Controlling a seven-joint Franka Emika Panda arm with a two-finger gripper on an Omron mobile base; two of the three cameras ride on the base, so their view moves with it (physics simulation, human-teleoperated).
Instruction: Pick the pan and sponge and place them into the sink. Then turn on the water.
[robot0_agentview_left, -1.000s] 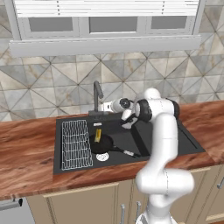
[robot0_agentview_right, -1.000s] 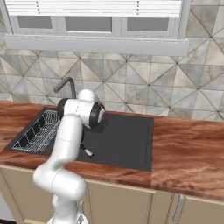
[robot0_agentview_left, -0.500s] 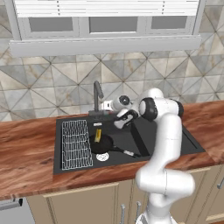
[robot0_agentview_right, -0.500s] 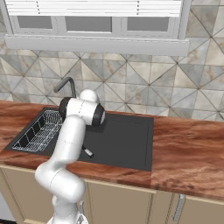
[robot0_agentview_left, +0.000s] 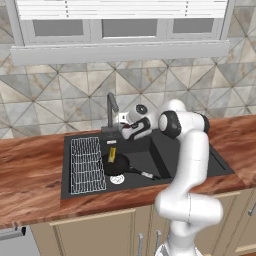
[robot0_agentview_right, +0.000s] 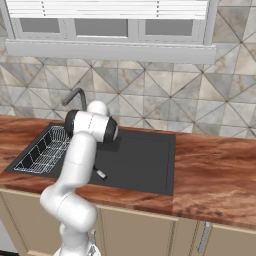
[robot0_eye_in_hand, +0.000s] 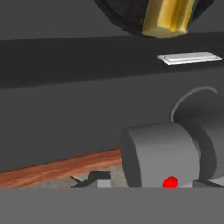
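Left base view: large matte black rectangular sink already holds the small round black frying pan, and the small yellow-and-green sponge sits in it at the rim toward the faucet, so both placements look done. Tall dark grey faucet shows no stream. Two-finger gripper hangs at the faucet base, presumably for the handle; finger gap can't be judged.

The sink is matt black, the counter glossy reddish wood grain. The rack looks like thin white wire. The faucet seems dull grey metal, the pan matt black.
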